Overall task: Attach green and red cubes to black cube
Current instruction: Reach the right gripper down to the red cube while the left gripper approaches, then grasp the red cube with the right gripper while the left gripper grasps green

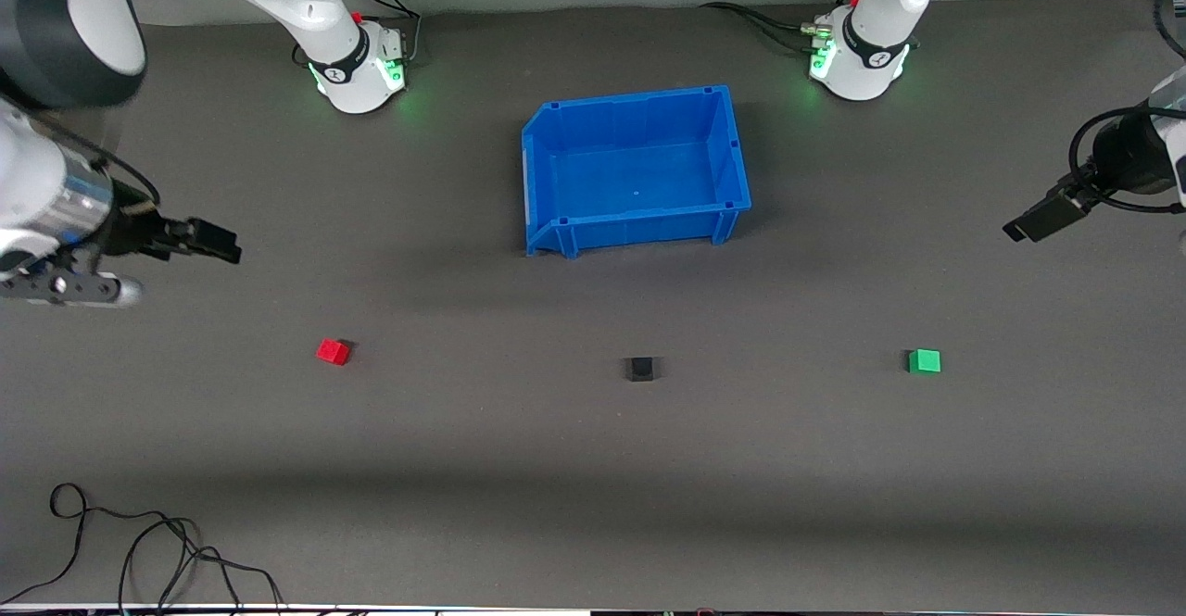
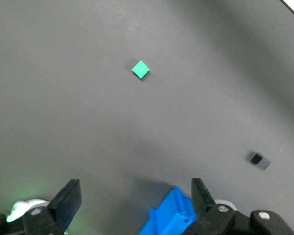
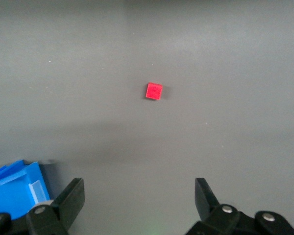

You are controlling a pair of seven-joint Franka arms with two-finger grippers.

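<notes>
From my seat the grey mat (image 1: 593,468) is evenly lit from overhead, fairly bright, with no glare on it. A broad soft band of shade crosses it near the edge closest to the front camera. The blue bin (image 1: 636,169) throws a faint, diffuse shadow along its wall facing that camera; each small cube has only a thin dark rim. Green lamps glow at both arm bases and tint the mat beside them. Both wrist views are softer, with dim shading near the fingers, and the right arm's big casing looks blurred.
</notes>
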